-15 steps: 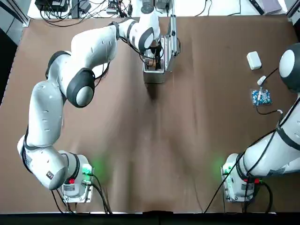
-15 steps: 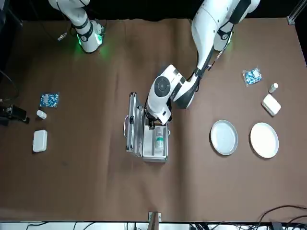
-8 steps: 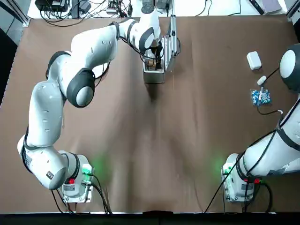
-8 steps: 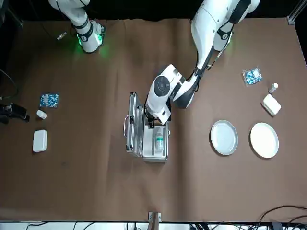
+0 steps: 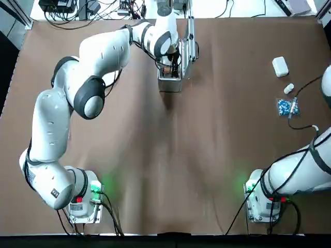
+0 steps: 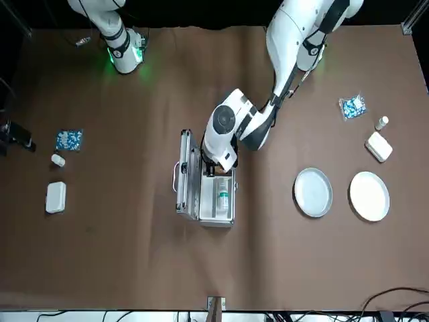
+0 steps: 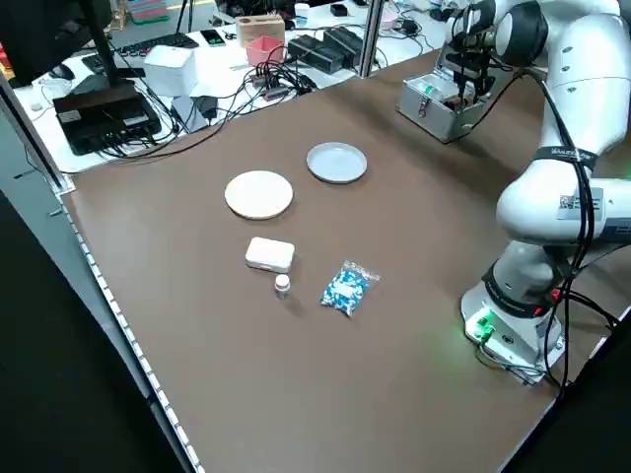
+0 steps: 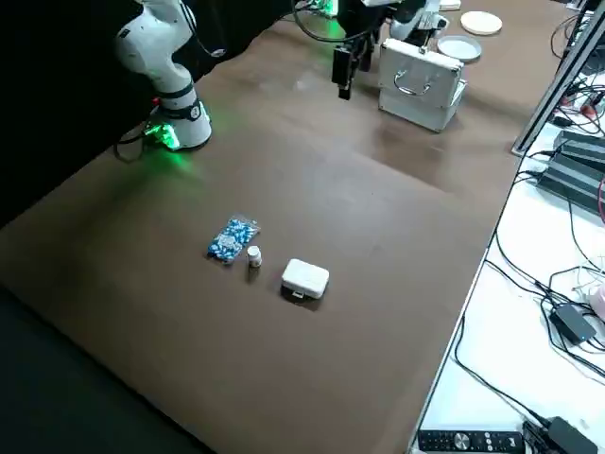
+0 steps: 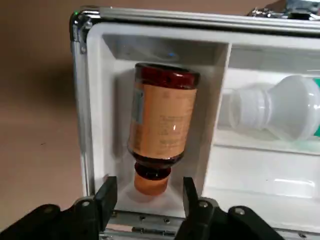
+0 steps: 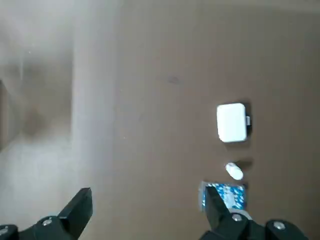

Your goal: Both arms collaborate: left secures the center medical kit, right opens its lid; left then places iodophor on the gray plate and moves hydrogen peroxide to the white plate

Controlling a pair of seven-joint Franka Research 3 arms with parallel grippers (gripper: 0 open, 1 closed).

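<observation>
The medical kit (image 6: pixel 224 213) lies open at mid-table, its lid (image 6: pixel 187 176) standing upright on the side toward my right arm. The iodophor (image 9: pixel 162 131), a brown bottle with an orange label, lies in one compartment. Beside it lies the white hydrogen peroxide bottle (image 9: pixel 280 117). My left gripper (image 9: pixel 147 190) hangs open over the case, and its fingers (image 9: pixel 106 192) flank the brown bottle's cap without touching it. The gray plate (image 6: pixel 313 192) and the white plate (image 6: pixel 369 196) sit side by side on my left. My right gripper (image 10: pixel 146 200) is open and empty, held high at my far right.
On each side of the table lie a white rounded box (image 6: pixel 55 197), a small vial (image 6: pixel 57 159) and a blue packet (image 6: pixel 68 139); the other set is box (image 6: pixel 379 147), vial (image 6: pixel 381 123), packet (image 6: pixel 352 106). Cables and equipment (image 7: pixel 296 59) line the far edge.
My right arm has swung further out to my right and back toward its base. My left gripper has shifted slightly over the case, still open.
</observation>
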